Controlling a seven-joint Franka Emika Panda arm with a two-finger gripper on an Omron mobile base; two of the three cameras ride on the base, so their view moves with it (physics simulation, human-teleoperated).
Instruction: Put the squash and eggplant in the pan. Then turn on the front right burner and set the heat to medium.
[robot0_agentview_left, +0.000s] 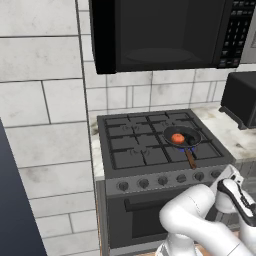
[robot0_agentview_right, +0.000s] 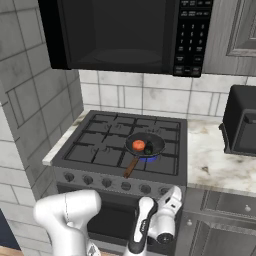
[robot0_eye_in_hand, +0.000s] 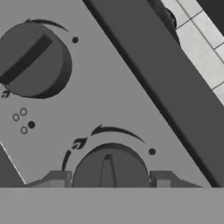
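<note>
Left base view: a black gas stove (robot0_agentview_left: 150, 145) sits in the centre of the frame under a dark microwave (robot0_agentview_left: 160, 32). The pan (robot0_agentview_left: 182, 137), a small dark skillet with a brown wooden handle, rests on the front right burner (robot0_agentview_left: 186, 146), right of centre. An orange-red squash (robot0_agentview_left: 177, 138) lies inside it. A row of round grey knobs runs along the stove's front panel, and the white arm bends up from the lower right, its hand pressed toward the rightmost knobs.

Right base view: the pan sits mid-frame with the squash and a dark eggplant (robot0_agentview_right: 148, 148) side by side, touching. A blue flame (robot0_agentview_right: 151, 159) glows beneath the pan's lower right edge, so the burner appears lit. The gripper (robot0_agentview_right: 174, 192) is in the lower middle, against the knob panel, below and slightly right of the pan.

Hand view: the burner knob (robot0_eye_in_hand: 110, 168) fills the bottom centre, its pointer ridge nearly upright in the frame. The two finger tips (robot0_eye_in_hand: 57, 178) flank it, one at each side, partly spread and seemingly pinching the knob. A second knob (robot0_eye_in_hand: 33, 59) sits at upper left.

With both vegetables in the pan, the step in hand seems to be setting the heat. To do it well, keep the grip centred and rotate slowly, stopping mid-way along the curved scale rather than overshooting.
</note>
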